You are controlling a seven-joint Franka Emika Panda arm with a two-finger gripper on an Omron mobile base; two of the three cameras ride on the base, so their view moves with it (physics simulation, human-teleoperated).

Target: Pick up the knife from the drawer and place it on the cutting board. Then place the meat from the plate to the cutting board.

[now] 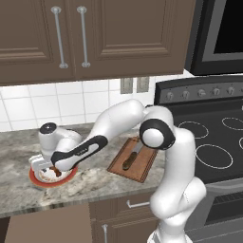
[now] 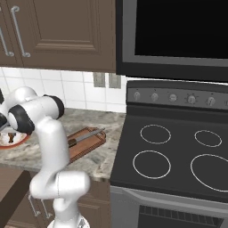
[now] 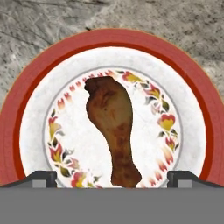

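Since the knife (image 1: pixel 133 155) is already laid on the cutting board (image 1: pixel 134 160), the meat (image 3: pixel 113 129) gets lined up next: it's still sat on the plate (image 3: pixel 30 105) on the bench (image 1: pixel 95 182), straddled by spread, empty fingers (image 3: pixel 43 178), so a grab looks likely.

The round white plate with the broad orange-red rim (image 3: pixel 26 109) looked like smooth, faintly glossy glazed ceramic, its inner ring painted with small flowers, and the small brown drumstick-shaped piece of cooked meat (image 3: pixel 111 131) on it had a rough, mottled, matt skin. The speckled grey stone surface (image 1: pixel 90 182) looked polished though veined, while the rectangular reddish-brown wooden cutting board (image 1: pixel 142 168) showed a dull, grained finish and carried the kitchen knife with the dark wooden handle and thin grey steel blade (image 1: pixel 131 157). The dark brown wooden cabinet doors (image 1: pixel 118 33) were matt with smooth silver metal bar handles (image 1: pixel 83 35), the white wall tiles (image 1: pixel 71 102) looked smooth, and the black stove top (image 2: pixel 178 156) was smooth and glassy.
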